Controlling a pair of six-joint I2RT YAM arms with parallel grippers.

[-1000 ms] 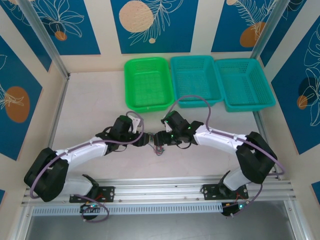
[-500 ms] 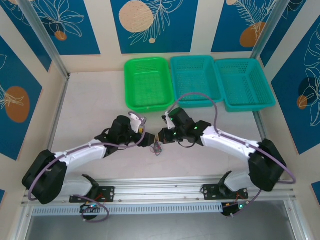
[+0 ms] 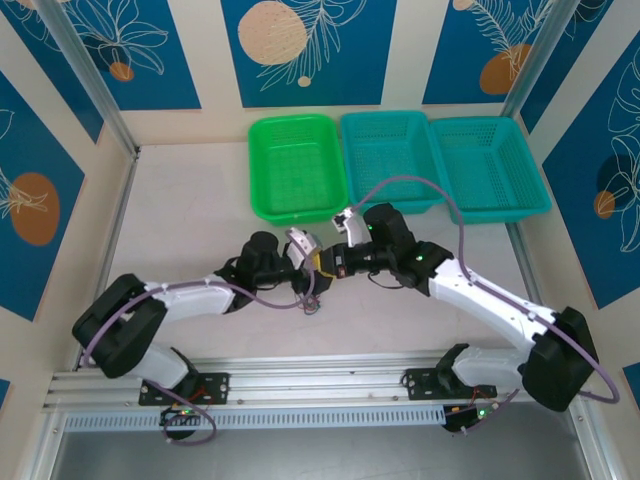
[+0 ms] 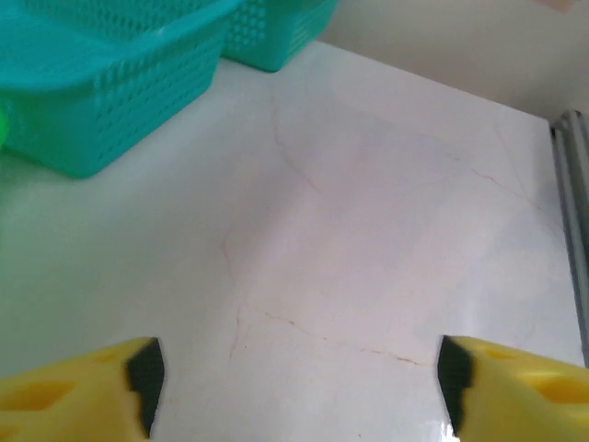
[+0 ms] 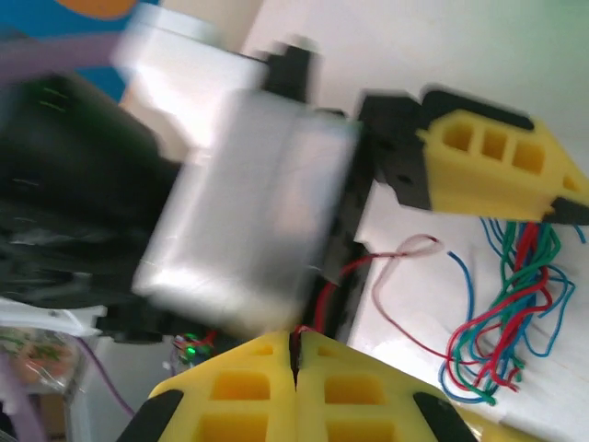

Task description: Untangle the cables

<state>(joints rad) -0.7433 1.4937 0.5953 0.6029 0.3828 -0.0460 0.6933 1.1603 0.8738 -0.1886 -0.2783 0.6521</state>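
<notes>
The cables (image 3: 313, 298) lie as a small tangle on the white table between the two arms. In the right wrist view they show as thin red, blue and green cables (image 5: 504, 313) bunched at the right. One red strand (image 5: 398, 253) runs up from the bunch into my right gripper (image 5: 296, 336), whose yellow jaws are pressed together on it. From above, that right gripper (image 3: 327, 264) sits just above the tangle. My left gripper (image 3: 307, 268) is close beside it. Its fingers (image 4: 92, 394) stand wide apart over bare table, the left gripper (image 4: 299, 387) holding nothing.
A green basket (image 3: 295, 165) and two teal baskets (image 3: 390, 160) (image 3: 490, 165) line the back of the table. A teal basket (image 4: 101, 87) is at the upper left of the left wrist view. A metal rail (image 3: 320, 378) runs along the near edge.
The right gripper has closed on the red strand and lifted. The left gripper has slid right toward it, and its jaws have opened wider.
</notes>
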